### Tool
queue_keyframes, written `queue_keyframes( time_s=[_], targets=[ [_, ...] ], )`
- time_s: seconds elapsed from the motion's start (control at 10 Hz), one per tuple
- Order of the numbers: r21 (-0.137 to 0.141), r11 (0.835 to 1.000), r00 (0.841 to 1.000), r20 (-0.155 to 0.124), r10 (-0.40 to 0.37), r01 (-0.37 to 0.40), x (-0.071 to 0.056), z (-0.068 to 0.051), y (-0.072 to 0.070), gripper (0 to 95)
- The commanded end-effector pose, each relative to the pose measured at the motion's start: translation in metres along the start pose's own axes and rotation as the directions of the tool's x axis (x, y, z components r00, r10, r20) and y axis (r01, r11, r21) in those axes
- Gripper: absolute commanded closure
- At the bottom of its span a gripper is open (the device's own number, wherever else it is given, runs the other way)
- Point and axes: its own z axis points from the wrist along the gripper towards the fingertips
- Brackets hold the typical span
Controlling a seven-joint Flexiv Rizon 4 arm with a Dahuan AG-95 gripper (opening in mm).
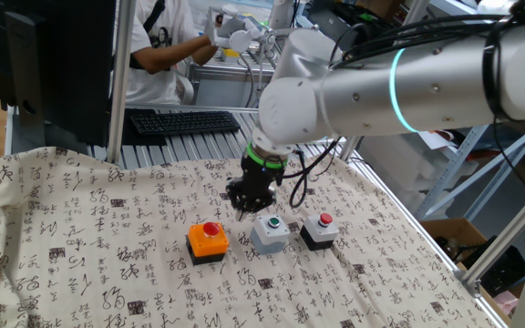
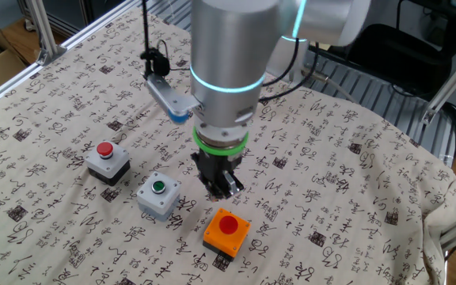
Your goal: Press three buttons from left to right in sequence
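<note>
Right now the gripper [image 1: 247, 206] hangs above the cloth [image 1: 80, 237], and whether its fingers are spread or closed cannot be told from either view. Just below and in front of it sits the orange box [image 1: 208, 241] with its red button [image 2: 228, 225]; the grey box [image 2: 158, 196] and the black box [image 1: 319, 230] lie further along to one side. These boxes look light and rigid, likely to slide on soft fabric, so no grasp is needed: press straight down on the button's centre.

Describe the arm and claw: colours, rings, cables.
Silver-grey arm with rounded joints and glowing cyan bands. A green ring sits at the wrist above a small black claw. Black cables run along the arm; a grey bracket with a blue tip juts sideways.
</note>
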Motion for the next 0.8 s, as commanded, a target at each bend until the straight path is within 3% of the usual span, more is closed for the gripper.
queue_keyframes(
  time_s=[0.1, 0.4, 0.8],
  targets=[
    [-0.006, 1.0, 1.0, -0.015, -0.011, 0.011, -0.0078, -0.0043, -0.0014, 95.0],
    [-0.031, 1.0, 1.0, -0.015, -0.005, 0.005, -0.0093, -0.0039, -0.0022, 95.0],
    [-0.033, 0.999, 1.0, -0.014, -0.016, 0.015, -0.0123, -0.0005, -0.0036, 95.0]
  ],
)
